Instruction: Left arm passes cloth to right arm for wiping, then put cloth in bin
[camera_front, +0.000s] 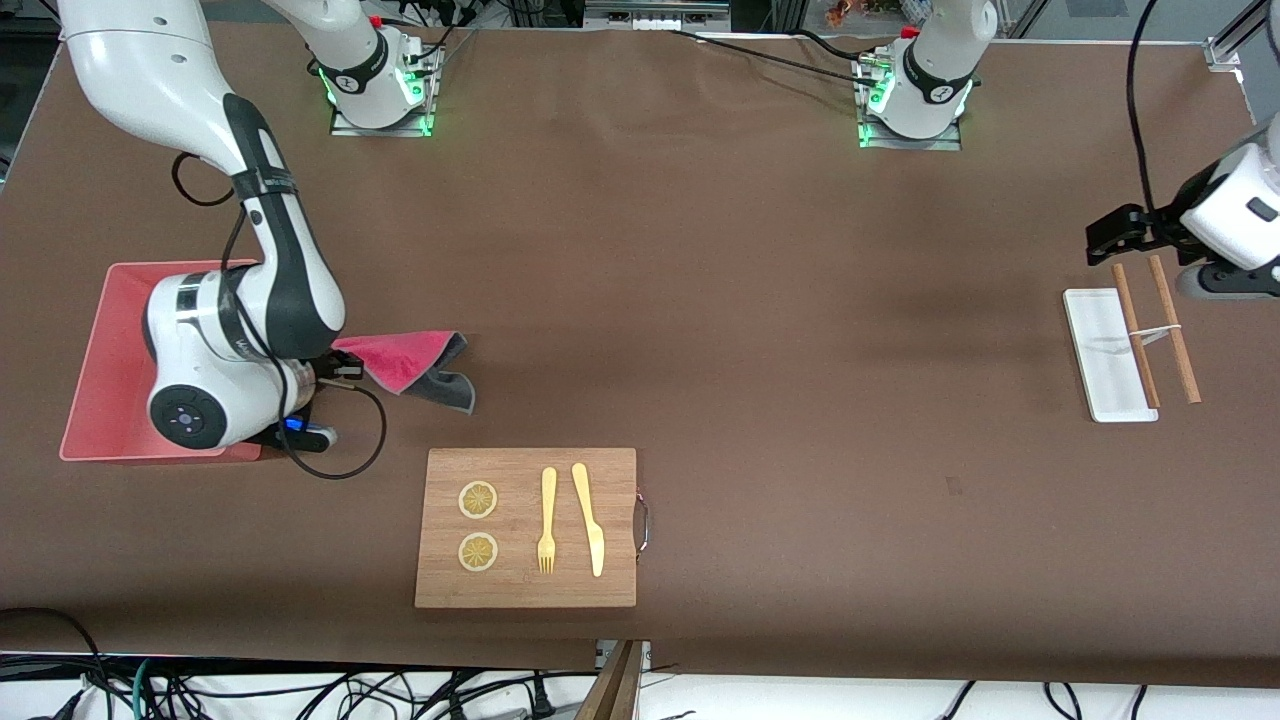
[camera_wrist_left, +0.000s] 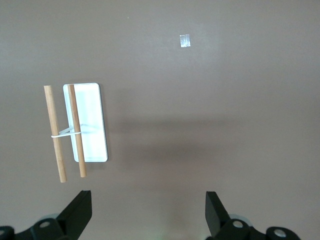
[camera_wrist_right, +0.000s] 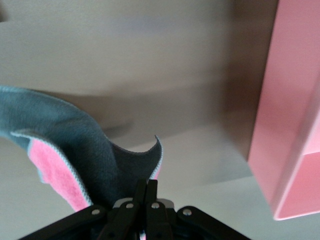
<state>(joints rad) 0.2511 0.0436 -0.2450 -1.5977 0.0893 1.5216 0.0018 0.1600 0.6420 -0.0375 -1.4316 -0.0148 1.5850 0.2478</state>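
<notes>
The cloth (camera_front: 405, 358), magenta-pink on top with a dark grey underside, spreads out just beside the bin (camera_front: 100, 340), a salmon-pink tub at the right arm's end of the table. My right gripper (camera_front: 343, 362) is shut on one corner of the cloth. In the right wrist view the cloth (camera_wrist_right: 85, 145) hangs from the shut right gripper (camera_wrist_right: 148, 184), with the bin's wall (camera_wrist_right: 290, 125) close by. My left gripper (camera_front: 1105, 240) waits open and holds nothing, above the table near the white tray; the left wrist view shows this gripper (camera_wrist_left: 148, 196) with its jaws wide apart.
A wooden board (camera_front: 526, 470) with two lemon slices (camera_front: 478, 500), a yellow fork (camera_front: 547, 520) and a knife (camera_front: 590, 520) lies nearer the front camera than the cloth. A small white tray (camera_front: 1100, 350) with two wooden chopsticks (camera_front: 1175, 330) is at the left arm's end.
</notes>
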